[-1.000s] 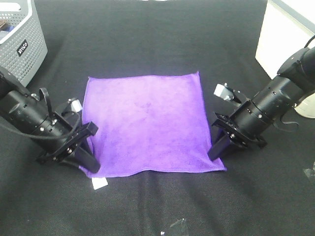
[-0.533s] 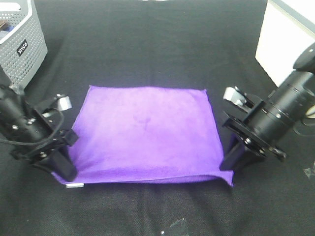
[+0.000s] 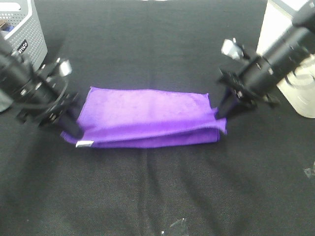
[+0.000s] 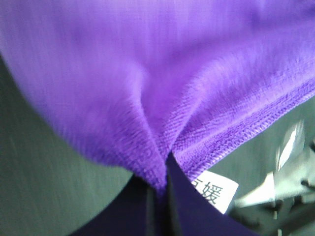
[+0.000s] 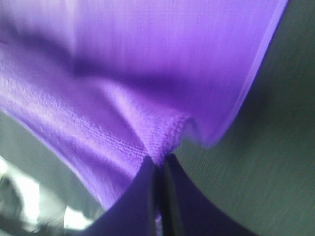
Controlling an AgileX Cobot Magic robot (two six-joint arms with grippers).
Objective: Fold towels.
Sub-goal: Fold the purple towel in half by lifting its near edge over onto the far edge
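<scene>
Fingertips of the left gripper [image 3: 74,132] are closed tight on one corner of the purple microfibre towel [image 3: 147,115]. The left wrist view shows the stitched hem bunched into the pinch, and the small white tag [image 4: 215,191] with printed characters hangs just beside it. At centre right of the high view, the right gripper [image 3: 220,114] is likewise clamped on the opposite corner, with the fabric puckered between its dark tips. The towel lies across the middle of the frame as a long, narrow band. Its upper layer is doubled over the lower one and sags slightly between the two held corners. It rests on the black fabric-covered table [image 3: 157,196]. A grey perforated basket [image 3: 27,34] stands at the upper left; its contents cannot be made out. At the upper right only the outer wall of a white bin [image 3: 280,49] shows.
</scene>
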